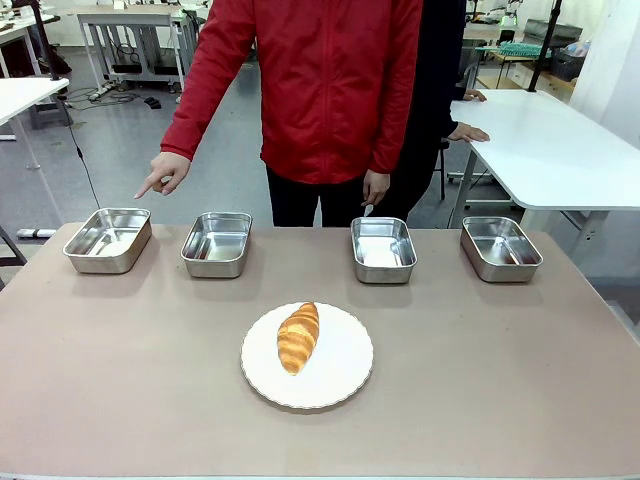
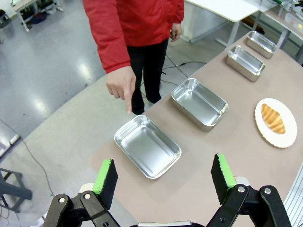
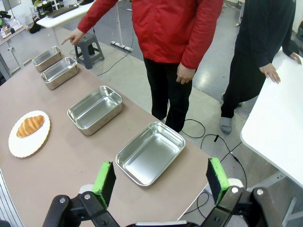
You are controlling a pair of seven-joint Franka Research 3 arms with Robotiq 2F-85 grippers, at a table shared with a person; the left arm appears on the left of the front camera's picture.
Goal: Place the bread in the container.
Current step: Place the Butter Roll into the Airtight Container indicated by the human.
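Tan tabletop (image 1: 480, 380) is carrying everything. Container (image 1: 108, 240) is sitting far left beyond the plate (image 1: 340, 375), person's hand (image 1: 163, 172) pointing down at it. Bread (image 1: 298, 337) is lying on the plate. Left jaws and right jaws are hanging apart, gripping nothing.

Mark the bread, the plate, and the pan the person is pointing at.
bread (image 1: 298, 337), front view, middle of its crust.
plate (image 1: 345, 358), front view, bare white part right of the bread.
pointed-at pan (image 1: 105, 262), front view, its near wall.
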